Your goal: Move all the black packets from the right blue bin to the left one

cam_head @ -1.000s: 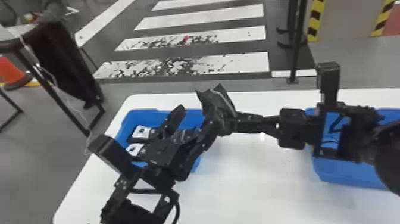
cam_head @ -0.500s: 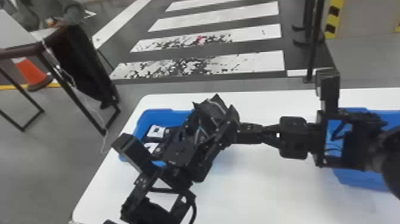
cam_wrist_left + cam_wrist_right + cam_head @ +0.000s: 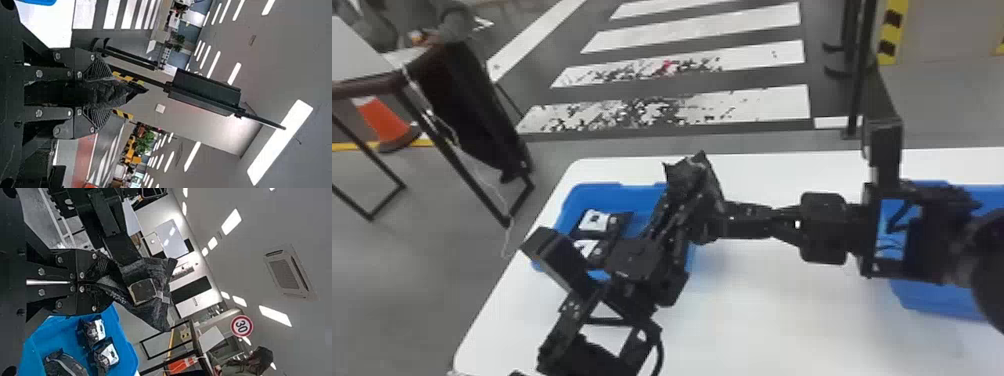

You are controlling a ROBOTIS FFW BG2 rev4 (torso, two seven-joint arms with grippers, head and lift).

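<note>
If the right gripper (image 3: 103,282), fingers nearly closed on the black packet (image 3: 154,315) up near the left bin (image 3: 612,196), lets go while the left gripper (image 3: 102,94), pinching it with fingers a bit apart, holds too weakly, the packet could fall on the table (image 3: 782,320).

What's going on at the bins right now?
The right tool is pinching a black packet, held up by the left bin. The left tool is at it too, perhaps for a handover, though I can't tell whether it grips. At least three other packets lie in that bin.
</note>
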